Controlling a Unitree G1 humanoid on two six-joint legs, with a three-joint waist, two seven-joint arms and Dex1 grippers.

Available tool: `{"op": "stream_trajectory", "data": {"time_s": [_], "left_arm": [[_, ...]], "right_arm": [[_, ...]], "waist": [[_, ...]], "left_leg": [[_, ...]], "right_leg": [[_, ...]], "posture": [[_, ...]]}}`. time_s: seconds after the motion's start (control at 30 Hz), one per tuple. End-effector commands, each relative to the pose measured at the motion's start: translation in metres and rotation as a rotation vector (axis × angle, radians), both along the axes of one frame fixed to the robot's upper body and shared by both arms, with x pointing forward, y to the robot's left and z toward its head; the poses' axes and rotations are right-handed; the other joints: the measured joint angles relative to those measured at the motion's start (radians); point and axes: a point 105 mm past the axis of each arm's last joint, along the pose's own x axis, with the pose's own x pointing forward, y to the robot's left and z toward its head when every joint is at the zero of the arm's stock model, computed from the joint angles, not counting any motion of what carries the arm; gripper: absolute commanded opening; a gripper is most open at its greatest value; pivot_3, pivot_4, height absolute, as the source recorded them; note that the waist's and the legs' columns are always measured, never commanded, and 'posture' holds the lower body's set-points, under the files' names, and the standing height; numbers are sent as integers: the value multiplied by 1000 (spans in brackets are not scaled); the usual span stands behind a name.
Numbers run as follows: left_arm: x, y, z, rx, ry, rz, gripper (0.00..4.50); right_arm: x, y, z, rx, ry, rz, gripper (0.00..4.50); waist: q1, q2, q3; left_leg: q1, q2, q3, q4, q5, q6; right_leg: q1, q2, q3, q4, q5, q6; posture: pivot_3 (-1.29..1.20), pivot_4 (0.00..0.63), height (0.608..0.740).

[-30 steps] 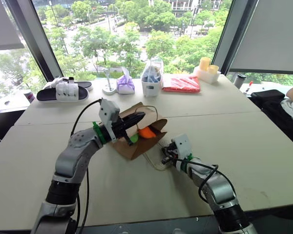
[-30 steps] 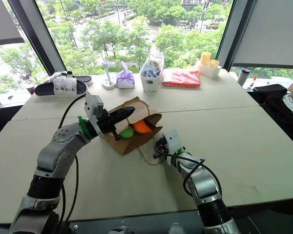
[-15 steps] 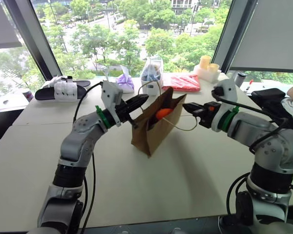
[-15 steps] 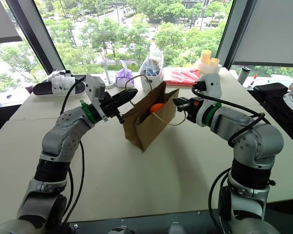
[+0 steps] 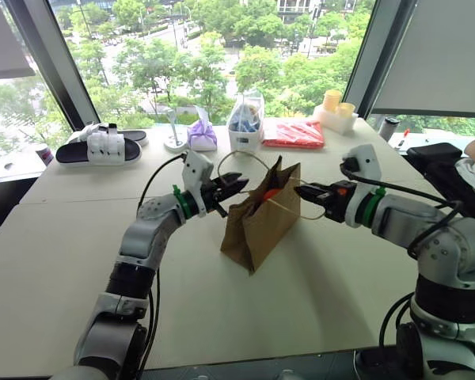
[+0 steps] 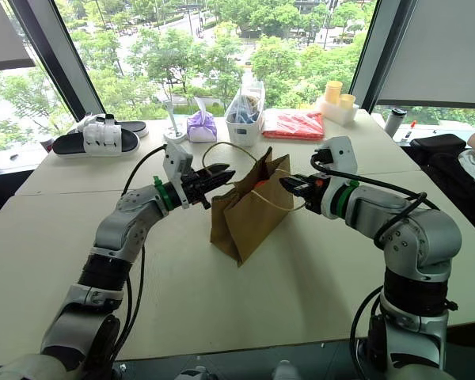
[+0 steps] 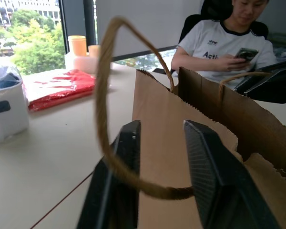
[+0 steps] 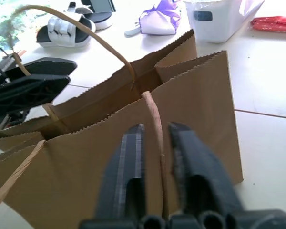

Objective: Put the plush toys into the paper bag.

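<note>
Brown kraft paper bag (image 5: 260, 218): stands upright near the middle of the table (image 5: 317, 293), mouth open upward, two pale cord loop handles raised, one on each side.

Orange plush toy (image 5: 271, 192): inside the bag, a small patch of it showing at the mouth. A green toy cannot be made out.

Left gripper (image 5: 236, 186): level with the bag's rim on its left side. Its wrist view shows the two black fingers (image 7: 118, 181) parted a moderate way, with one cord handle (image 7: 105, 100) looping across them; the cord lies against the fingers but is not pinched.

Right gripper (image 5: 310, 191): at the bag's rim on the opposite side. Its wrist view shows the fingers (image 8: 128, 176) narrowly parted with the other cord handle (image 8: 155, 129) running between them; whether they press on it cannot be told.

Far edge of the table, from the left corner inward: black-and-white slippers (image 5: 99, 145); a small white stand (image 5: 175, 143); a purple tied pouch (image 5: 203, 135); a white tub holding a clear plastic bag with blue contents (image 5: 246, 127); a red flat packet (image 5: 294, 134); yellow cups on a white base (image 5: 336, 112) at the far right corner.

Right edge: a dark bag (image 5: 439, 158). In the left wrist view a seated person in a white shirt (image 7: 219, 43) holds a phone beyond the table.
</note>
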Motion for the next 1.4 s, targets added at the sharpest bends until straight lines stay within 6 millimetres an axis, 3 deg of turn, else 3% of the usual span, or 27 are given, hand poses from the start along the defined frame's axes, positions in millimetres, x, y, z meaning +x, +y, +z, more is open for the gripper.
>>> {"op": "stream_trajectory", "data": {"time_s": [0.03, 0.1, 0.13, 0.3, 0.47, 0.7, 0.83, 0.93, 1.07, 1.17, 1.27, 1.4], "left_arm": [[-12, 5, 19, -23, -47, -43, 3280], [-15, 11, 24, -36, -47, -40, 4273], [-14, 18, 25, -20, -56, -7, 4500], [-16, 52, 41, -92, -55, 87, 4500], [-42, 70, 40, -134, 20, 5, 4500], [-65, 61, 2, -28, 132, -90, 4500], [-61, 48, -25, 39, 128, -93, 4500], [-58, 42, -29, 29, 129, -104, 4500], [-61, 25, -34, 60, 107, -163, 4500], [-65, 22, -33, 81, 101, -211, 4500], [-65, 19, -35, 95, 102, -241, 4500], [-63, 6, -38, 104, 90, -266, 4500]], "right_arm": [[-10, 3, 34, 24, -130, 38, 2870], [-15, 5, 50, 29, -196, 71, 3951], [-17, 4, 63, 53, -248, 71, 4445], [-31, -10, 97, 83, -392, 54, 4445], [-39, -38, 99, 84, -423, -39, 4445], [-39, -57, 43, 135, -289, -157, 4445], [-39, -49, -3, 160, -170, -166, 4445], [-37, -41, -16, 161, -140, -154, 4445], [-28, -3, -42, 162, -85, -60, 3216], [-14, 26, -52, 142, -76, -5, 1525], [-3, 42, -63, 115, -71, 20, 37], [9, 55, -72, 91, -69, 39, 37]], "waist": [[-2, 0, 0], [-3, 0, 0], [-3, 0, 0], [-1, 0, 0], [2, 0, 0], [1, 0, 0], [3, 0, 0], [1, 0, 0], [-3, 0, 0], [-5, 0, 0], [-2, 0, 0], [1, 0, 0]], "left_leg": [[0, 0, 0, 0, 0, 0], [0, 0, 0, 0, 0, 0], [0, 0, 0, 0, 0, 0], [0, 1, 0, -1, 0, 0], [-1, 1, -1, -1, 0, 1], [0, 1, 1, 0, -1, 1], [1, 2, 1, 0, -1, 1], [1, 2, 3, 0, -1, 1], [2, 3, 3, -1, -1, 1], [3, 4, 3, -1, -1, 1], [3, 4, 3, -1, 0, 1], [2, 3, 3, -1, 0, 1]], "right_leg": [[0, 0, 0, 0, 0, 0], [-1, 0, 0, 0, 0, 0], [-1, 0, 0, 0, 0, 0], [-1, 0, 0, 0, 0, 0], [-1, -1, 0, 0, 0, 0], [0, -1, 1, 0, 0, 0], [1, 0, 0, 0, 0, 0], [1, 0, 2, 0, 0, 0], [1, 1, 2, 0, 0, 0], [1, 2, 2, 0, 0, 0], [1, 2, 2, 0, 0, 0], [1, 2, 2, 0, 0, 0]], "posture": [[0, 150, 740], [0, 150, 740], [0, 150, 740], [0, 150, 740], [0, 150, 740], [0, 150, 740], [0, 150, 740], [0, 150, 740], [0, 150, 740], [0, 150, 740], [0, 150, 740], [0, 150, 740]]}}
